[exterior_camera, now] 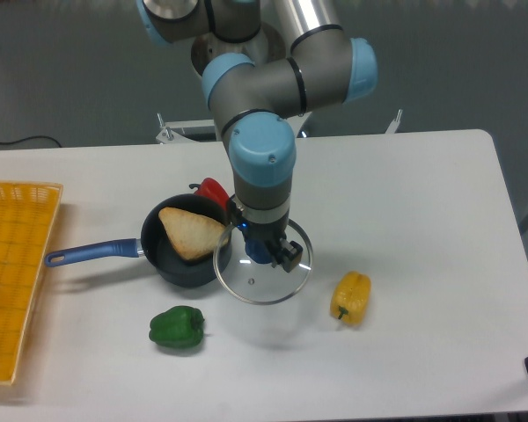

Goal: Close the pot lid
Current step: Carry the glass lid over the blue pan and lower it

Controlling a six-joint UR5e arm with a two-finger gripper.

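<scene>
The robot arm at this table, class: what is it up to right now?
The arm's tool is shut on the blue knob of a glass lid and holds it above the table, just right of the pot. The lid's left edge reaches the pot's rim, so the pot is not yet covered. A wedge of bread lies in the pot. Red, green and yellow peppers lie around it.

white table (422, 229) | grey wall (62, 70) behind | even light
</scene>
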